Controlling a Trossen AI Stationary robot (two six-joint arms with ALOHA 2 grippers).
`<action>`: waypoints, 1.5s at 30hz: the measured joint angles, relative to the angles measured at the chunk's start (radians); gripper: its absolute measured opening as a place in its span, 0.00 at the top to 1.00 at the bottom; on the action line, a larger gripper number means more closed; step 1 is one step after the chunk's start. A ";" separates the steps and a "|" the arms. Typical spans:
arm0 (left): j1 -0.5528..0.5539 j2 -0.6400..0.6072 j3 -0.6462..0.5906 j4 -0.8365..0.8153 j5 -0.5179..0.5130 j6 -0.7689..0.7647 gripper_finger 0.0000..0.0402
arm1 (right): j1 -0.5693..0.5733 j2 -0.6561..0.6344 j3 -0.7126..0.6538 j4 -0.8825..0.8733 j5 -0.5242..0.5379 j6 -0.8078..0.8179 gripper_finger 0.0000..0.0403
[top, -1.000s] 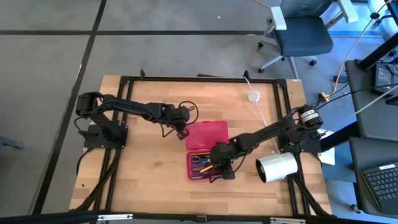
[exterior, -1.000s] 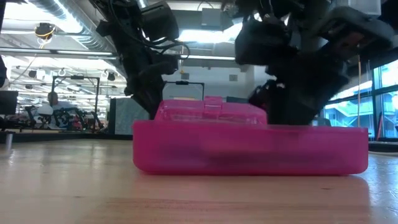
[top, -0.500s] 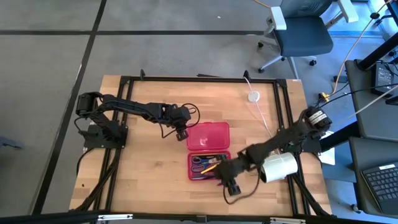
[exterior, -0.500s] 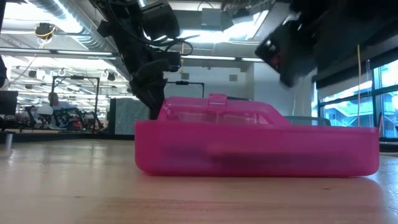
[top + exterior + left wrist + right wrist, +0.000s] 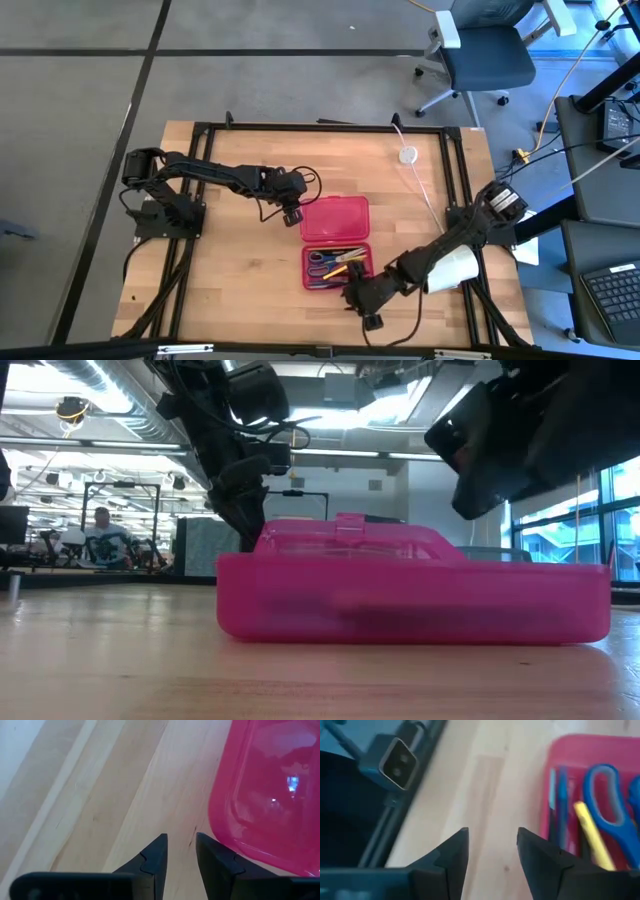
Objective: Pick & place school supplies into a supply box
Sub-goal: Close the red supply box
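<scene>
Since the supplies already lie in the tray half of the supply box, what's left to handle is, I judge, the box itself and its lid.

Right claw hangs empty with its fingers spread, just off the tray's near corner, over bare worktop. The right wrist view puts the tray ahead and to one side of it, with the blue-handled scissors, a yellow pencil and a blue pen inside. Nothing lies between the fingers.

Left claw sits at the lid half's outer corner, fingers about a quarter apart with only wood showing between them; the lid's rounded edge lies just beside one fingertip. Whether it touches the plastic, I cannot tell.

Handling, by judgement:
- Box is thin translucent plastic: light, stiff but springy, glossy, so it's likely to slide on the wood when pushed.
- Lid's best taken at the long free edge farthest from the hinge, or nudged from under the corner next to the left claw.
- Tray probably needs bracing from the right claw's side, or it skates.
- Pens and pencil are thin and rigid, and they roll; take them mid-shaft. Scissors go by the handle loops.
</scene>
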 joint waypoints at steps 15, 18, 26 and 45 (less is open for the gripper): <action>0.000 0.000 0.000 0.005 0.004 0.014 0.76 | 0.008 0.035 0.000 -0.078 0.006 0.057 0.57; 0.000 0.000 0.000 0.006 0.003 0.016 0.77 | 0.012 0.035 0.000 -0.094 0.068 0.079 0.57; 0.000 0.000 0.000 0.006 0.003 0.041 0.76 | 0.013 0.035 0.000 -0.097 0.080 0.085 0.57; -0.001 -0.004 0.000 0.031 0.003 0.083 0.77 | 0.013 0.035 0.000 -0.136 0.099 0.131 0.57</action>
